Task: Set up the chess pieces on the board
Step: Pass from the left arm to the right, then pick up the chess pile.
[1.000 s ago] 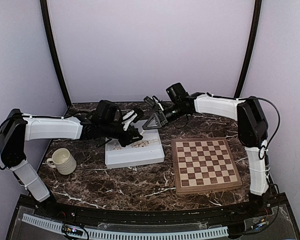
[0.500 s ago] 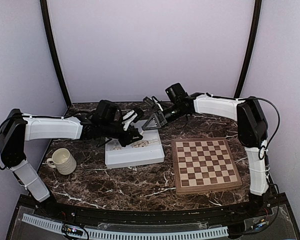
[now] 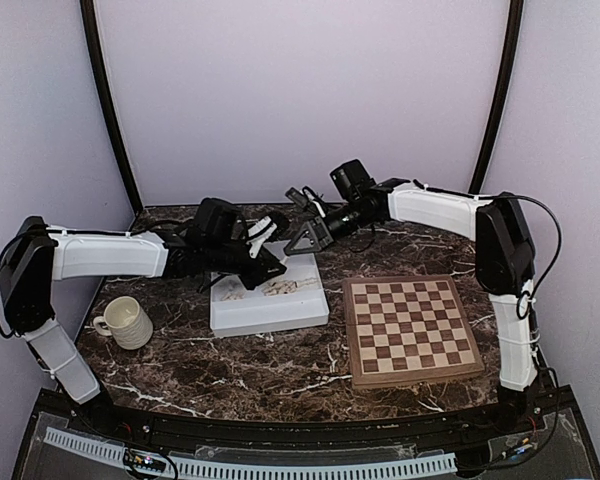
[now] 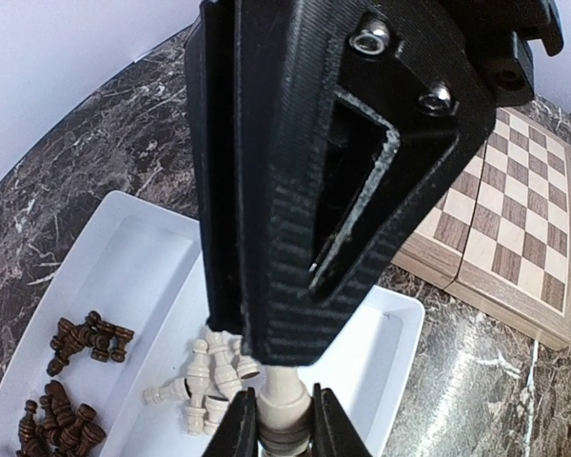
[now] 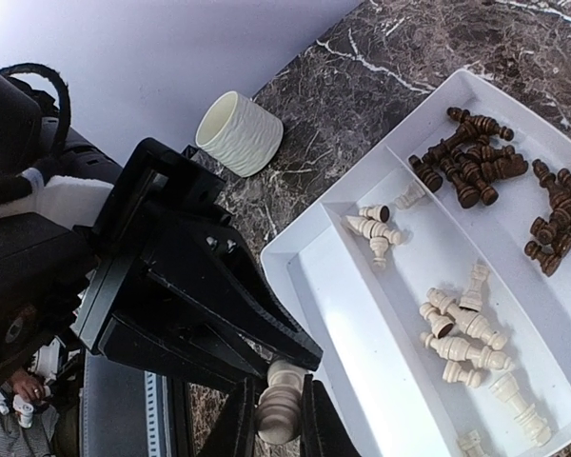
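Since left gripper [image 4: 281, 419] and right gripper [image 5: 279, 409] both clench one cream piece [image 4: 284, 392] over the tray [image 3: 270, 315], you're likely mid-handover.

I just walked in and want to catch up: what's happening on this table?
Above the white tray, the left claw pinches a cream chess piece. The right claw looks closed on the same piece, seemingly a handover. The other pieces lie in the tray; the board holds none yet.
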